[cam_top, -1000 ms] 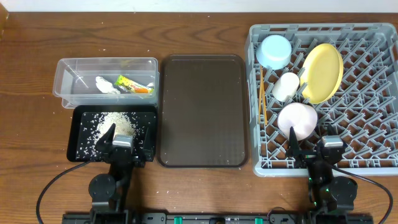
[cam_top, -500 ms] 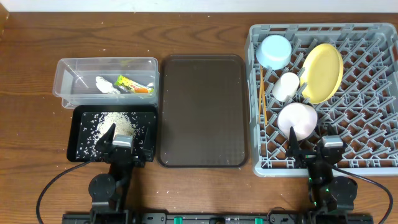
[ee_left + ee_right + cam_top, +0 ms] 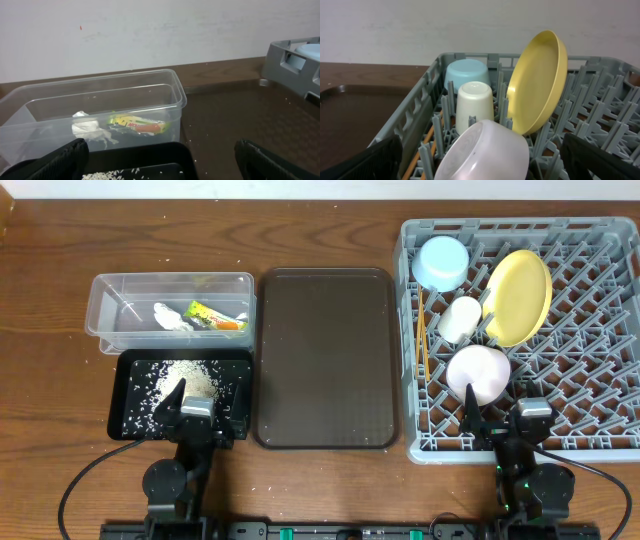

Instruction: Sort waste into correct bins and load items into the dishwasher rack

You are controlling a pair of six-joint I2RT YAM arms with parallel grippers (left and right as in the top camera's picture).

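You are looking at a sort that seems finished. The snack wrapper [image 3: 213, 315] and crumpled tissue [image 3: 168, 317] are lying in the clear tub [image 3: 120, 290], and the rice scraps [image 3: 185, 375] are sitting loose in the black tray [image 3: 125, 395]. The yellow plate [image 3: 517, 297] is standing on edge between the pegs of the dishwasher rack [image 3: 600, 380], with the light-blue bowl [image 3: 441, 263] and white cup [image 3: 460, 319] mouth-down beside it, the pink-white bowl tipped on its side and the chopsticks [image 3: 423, 330] lying along the rack's left side. If you are re-seating anything, the plate and bowls are probably stiff, smooth and slippery, so take them by the rim. The wrapper and tissue are likely feather-light and crushable, and the rice is too loose to pinch at all. Both arms are held raised at the near edge of the tabletop. The left gripper [image 3: 205, 402] is pointing over the black tray's near rim and the right gripper [image 3: 502, 412] at the rack's near wall, just in front of the pink-white bowl. Both sets of fingers are spread wide and gripping nothing.
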